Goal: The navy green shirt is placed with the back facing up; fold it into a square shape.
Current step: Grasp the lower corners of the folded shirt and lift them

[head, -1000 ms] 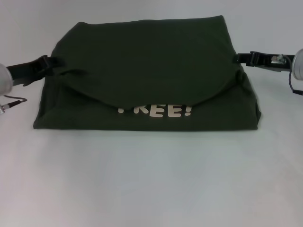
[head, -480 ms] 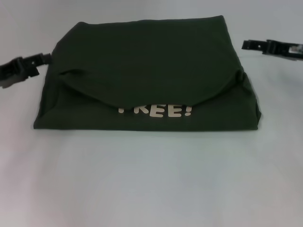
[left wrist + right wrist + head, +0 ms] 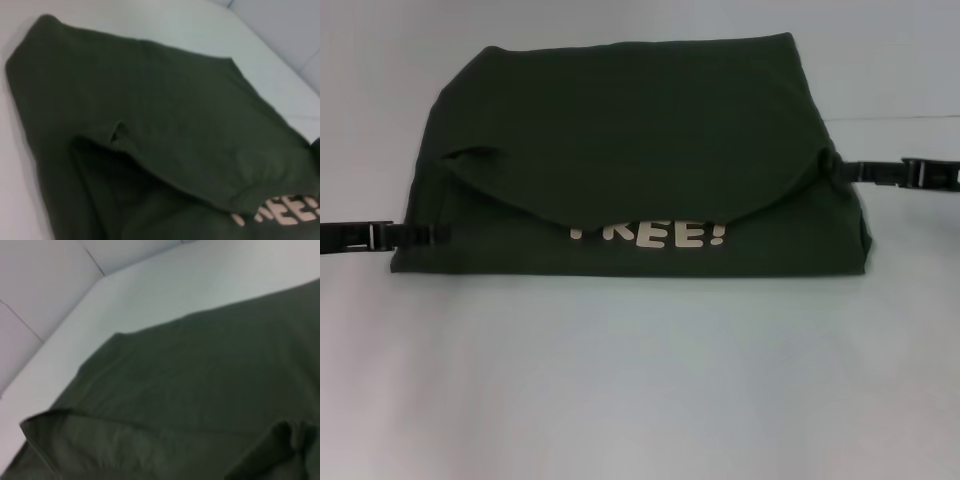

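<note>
The navy green shirt lies folded on the white table, with its far part laid forward as a curved flap. Below the flap's edge, cream letters reading "REE!" show near the front. My left gripper reaches in low from the left and meets the shirt's left edge near the front corner. From the right, my right gripper comes in at the bunched fold corner on the shirt's right side. The left wrist view shows the shirt with its flap and letters. In the right wrist view there is plain green cloth.
The bare white table stretches wide in front of the shirt and narrowly on both sides. A pale wall with panel seams rises behind the table.
Both grippers have moved toward me along the shirt's sides. The left dropped from the flap's left end to the front left corner, and the right came back in to the right fold corner. The shirt's shape is unchanged.
</note>
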Available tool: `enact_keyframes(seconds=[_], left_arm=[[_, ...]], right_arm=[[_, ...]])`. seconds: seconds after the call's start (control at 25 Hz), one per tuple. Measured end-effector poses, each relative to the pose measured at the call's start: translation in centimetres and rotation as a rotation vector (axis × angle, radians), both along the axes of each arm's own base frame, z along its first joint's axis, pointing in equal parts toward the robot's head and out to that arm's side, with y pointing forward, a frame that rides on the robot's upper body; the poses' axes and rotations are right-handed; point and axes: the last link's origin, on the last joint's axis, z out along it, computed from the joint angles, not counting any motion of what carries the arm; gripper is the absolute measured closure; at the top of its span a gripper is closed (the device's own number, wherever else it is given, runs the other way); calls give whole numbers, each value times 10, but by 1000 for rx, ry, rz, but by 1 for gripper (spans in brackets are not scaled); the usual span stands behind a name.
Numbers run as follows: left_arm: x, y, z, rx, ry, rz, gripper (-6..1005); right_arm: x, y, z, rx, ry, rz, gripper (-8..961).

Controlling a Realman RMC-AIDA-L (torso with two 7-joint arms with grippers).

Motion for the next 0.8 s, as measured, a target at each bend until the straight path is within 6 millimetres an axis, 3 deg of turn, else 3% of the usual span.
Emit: enact_keyframes(seconds=[0.44,0.8], left_arm=[[-11,19,-12,65,146,65,203],[-13,18,-24,35,206,39,202]], right_arm=[[10,-6,4,-12,-28,-6,102],[11,-6,3,-15,-32,-10,103]])
